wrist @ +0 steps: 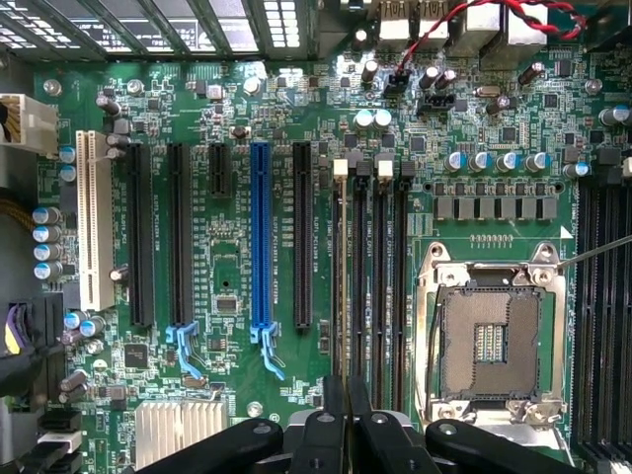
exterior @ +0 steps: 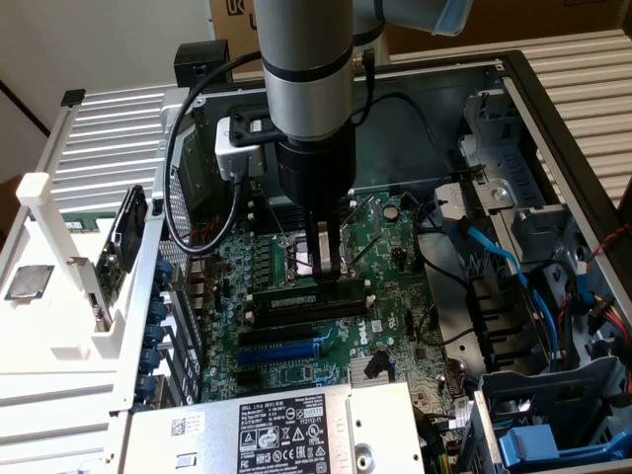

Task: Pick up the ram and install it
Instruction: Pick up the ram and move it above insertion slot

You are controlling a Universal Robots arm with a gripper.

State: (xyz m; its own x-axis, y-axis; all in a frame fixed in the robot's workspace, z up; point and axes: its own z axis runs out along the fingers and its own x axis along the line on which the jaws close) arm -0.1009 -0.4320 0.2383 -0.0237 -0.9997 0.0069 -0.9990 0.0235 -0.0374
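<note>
While arm (exterior: 306, 69) hangs over motherboard (exterior: 380, 232) in exterior view, gripper (exterior: 322, 272) grasps ram (exterior: 296, 298) by top edge; ram stands on edge along black memory slots (exterior: 306, 314). Wrist view: fingers (wrist: 331, 439) clenched on ram (wrist: 342, 296), seen edge-on, at outermost memory slot, side away from CPU socket (wrist: 489, 341), toward blue expansion slot (wrist: 260, 237).
</note>
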